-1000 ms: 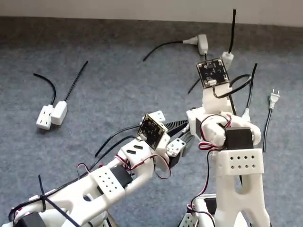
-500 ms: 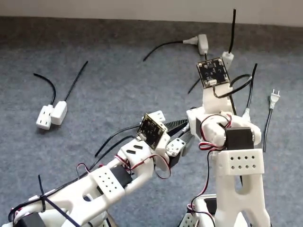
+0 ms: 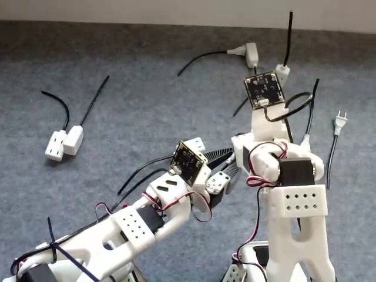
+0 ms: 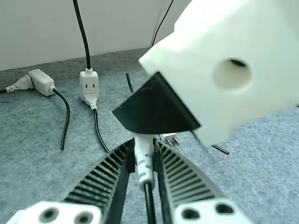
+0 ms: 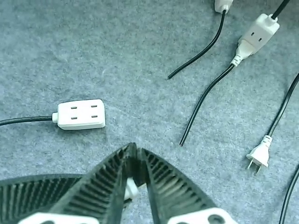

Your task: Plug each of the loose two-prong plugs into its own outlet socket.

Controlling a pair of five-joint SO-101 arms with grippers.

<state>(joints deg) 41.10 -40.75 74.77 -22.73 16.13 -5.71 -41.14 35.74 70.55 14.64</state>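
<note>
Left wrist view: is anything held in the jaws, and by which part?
A white two-prong plug, clamped between the jaws by its moulded body.

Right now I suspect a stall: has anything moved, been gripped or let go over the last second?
Nothing visibly changed. In the high view the left arm and right arm keep their poses, and the loose plug and the cords lie where they were.

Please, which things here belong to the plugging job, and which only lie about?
For the job: held plug in the left claw, loose plug, empty sockets.
Lying about, already joined: pair by the wall.
</note>
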